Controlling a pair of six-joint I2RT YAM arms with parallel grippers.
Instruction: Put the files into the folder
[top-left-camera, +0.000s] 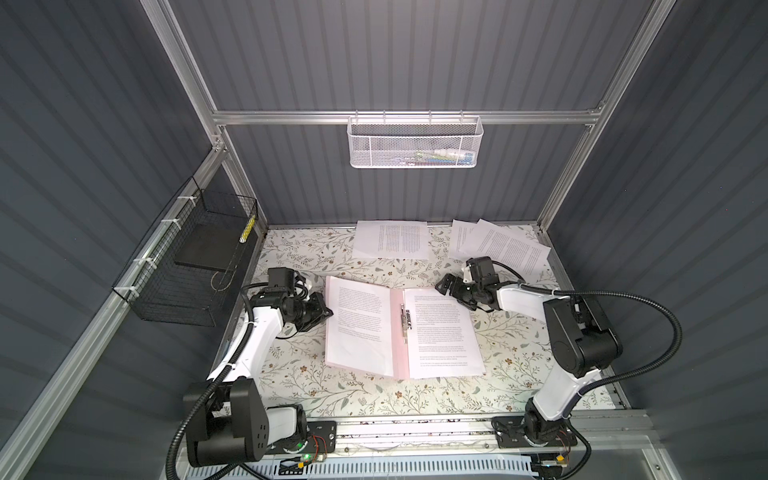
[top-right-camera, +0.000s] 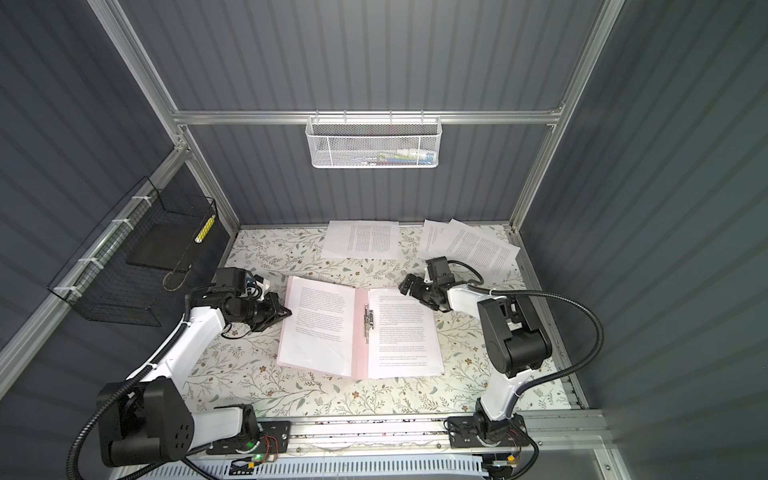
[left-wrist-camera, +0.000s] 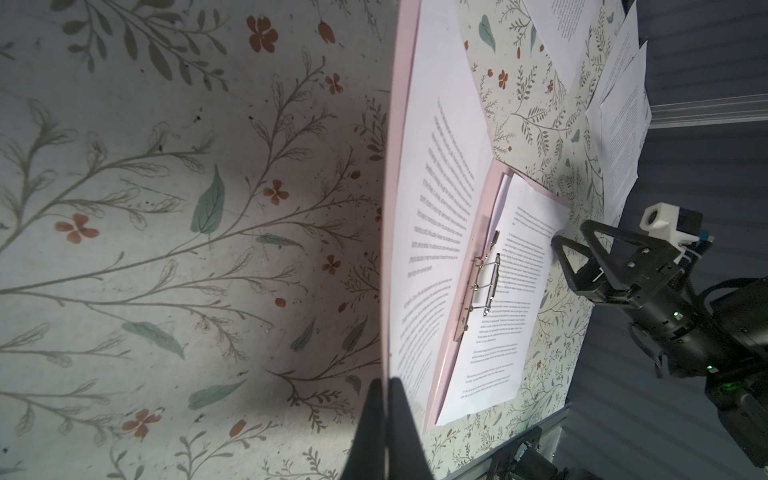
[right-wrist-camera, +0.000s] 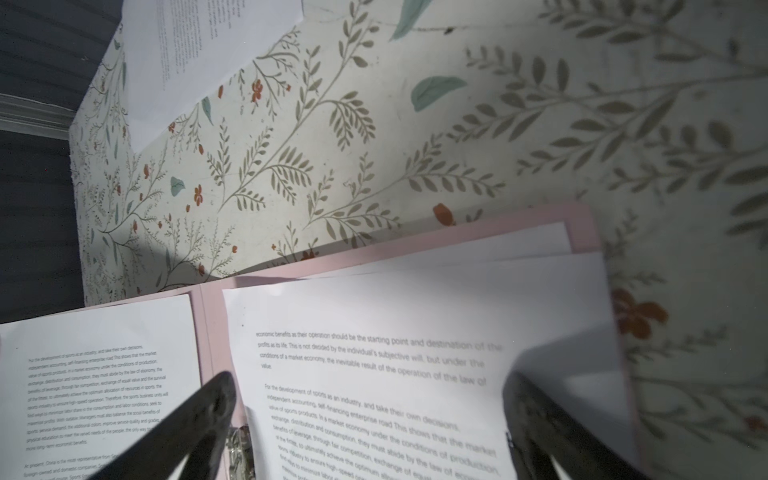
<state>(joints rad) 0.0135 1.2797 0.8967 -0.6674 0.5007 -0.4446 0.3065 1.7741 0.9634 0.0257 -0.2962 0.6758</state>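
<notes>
The pale pink folder (top-left-camera: 398, 353) (top-right-camera: 360, 332) lies open mid-table, its metal clip (top-left-camera: 405, 322) (left-wrist-camera: 482, 282) along the spine. One printed sheet (top-left-camera: 444, 332) (right-wrist-camera: 374, 324) rests on its right half, and another (top-left-camera: 357, 324) (left-wrist-camera: 436, 208) lies against the left cover. That cover (left-wrist-camera: 397, 124) is tilted up off the table. My left gripper (top-left-camera: 330, 311) (top-right-camera: 289, 311) (left-wrist-camera: 384, 380) is shut on its outer edge. My right gripper (top-left-camera: 455, 293) (top-right-camera: 417, 295) (right-wrist-camera: 368, 378) hangs open over the far end of the right sheet, holding nothing. More files (top-left-camera: 392, 239) (top-left-camera: 503, 245) lie loose at the back.
A black wire basket (top-left-camera: 166, 291) hangs on the left wall with a flat black slab (top-left-camera: 205, 249) in it. A white mesh basket (top-left-camera: 415, 141) is mounted on the back wall. The floral table cover (top-left-camera: 332, 395) runs to a metal rail at the front.
</notes>
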